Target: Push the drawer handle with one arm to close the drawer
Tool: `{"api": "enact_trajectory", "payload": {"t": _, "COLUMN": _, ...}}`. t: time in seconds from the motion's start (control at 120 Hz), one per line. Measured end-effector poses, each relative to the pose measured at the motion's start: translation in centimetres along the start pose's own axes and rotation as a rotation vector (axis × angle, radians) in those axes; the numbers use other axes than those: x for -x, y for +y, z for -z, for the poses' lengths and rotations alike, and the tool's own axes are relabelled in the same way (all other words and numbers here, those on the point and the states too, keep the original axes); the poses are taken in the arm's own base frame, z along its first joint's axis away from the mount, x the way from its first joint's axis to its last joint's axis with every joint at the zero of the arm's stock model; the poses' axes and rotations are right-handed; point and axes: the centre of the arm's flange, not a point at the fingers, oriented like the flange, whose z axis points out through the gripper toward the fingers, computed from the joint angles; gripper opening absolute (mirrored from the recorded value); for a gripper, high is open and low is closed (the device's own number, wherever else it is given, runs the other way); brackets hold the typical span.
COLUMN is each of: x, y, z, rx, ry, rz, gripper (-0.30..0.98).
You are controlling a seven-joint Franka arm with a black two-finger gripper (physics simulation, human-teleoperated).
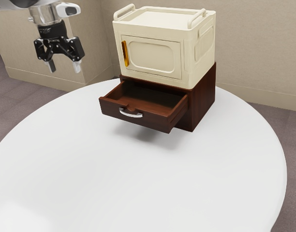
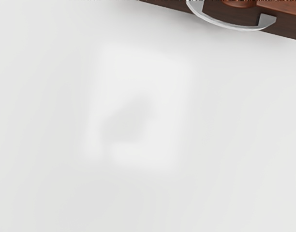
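The task stands at its beginning, as I judge it: the closing of the drawer [image 1: 153, 121] is not yet done. The drawer sticks well out from the dark wooden cabinet [image 1: 203, 101], with its inside exposed from above. The cabinet stands close to the far edge of the round white tabletop [image 1: 119, 183], as the exterior view shows it, and a cream box [image 1: 153, 48] rests on its top. The silver handle [image 1: 131, 113] is on the drawer's front, which hangs out over the tabletop, nearer to the middle than the cabinet is.

The gripper [image 1: 64, 67] is raised above the tabletop, toward its edge at the exterior view's left, and apart from the handle. Its two fingers stand spread, with nothing between them, so the hand is empty and released. (For a push this is no problem, I think, because nothing must be grasped.)

What is left is practically the whole work: to come down in front of the handle, to make contact, and to push until the drawer's front meets the cabinet. The push should probably go straight along the drawer's own direction; if it goes obliquely, the fingers could slide off the curved handle.
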Motion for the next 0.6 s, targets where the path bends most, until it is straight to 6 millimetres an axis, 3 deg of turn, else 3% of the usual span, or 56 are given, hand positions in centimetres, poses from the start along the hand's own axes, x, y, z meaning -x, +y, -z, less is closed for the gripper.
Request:
{"api": "enact_trajectory", "payload": {"t": 0.083, "x": 1.4, "y": -0.2, "z": 0.0, "rx": 0.003, "ry": -0.006, "rz": 0.002, "gripper": 0.69}}
{"api": "enact_trajectory", "payload": {"t": 0.233, "x": 15.0, "y": 0.1, "z": -0.4, "rx": 0.007, "ry": 0.034, "rz": -0.049, "gripper": 0.69}}
{"api": "enact_trajectory", "payload": {"t": 0.325, "x": 19.6, "y": 0.7, "z": -3.4, "rx": -0.043, "ry": 0.029, "rz": -0.077, "gripper": 0.68}}
{"api": "enact_trajectory", "payload": {"t": 0.417, "x": 20.3, "y": 2.6, "z": -6.3, "rx": -0.091, "ry": 0.027, "rz": -0.112, "gripper": 0.66}}
{"api": "enact_trajectory", "payload": {"t": 0.6, "x": 15.4, "y": 4.6, "z": -11.9, "rx": -0.097, "ry": -0.009, "rz": -0.118, "gripper": 0.52}}
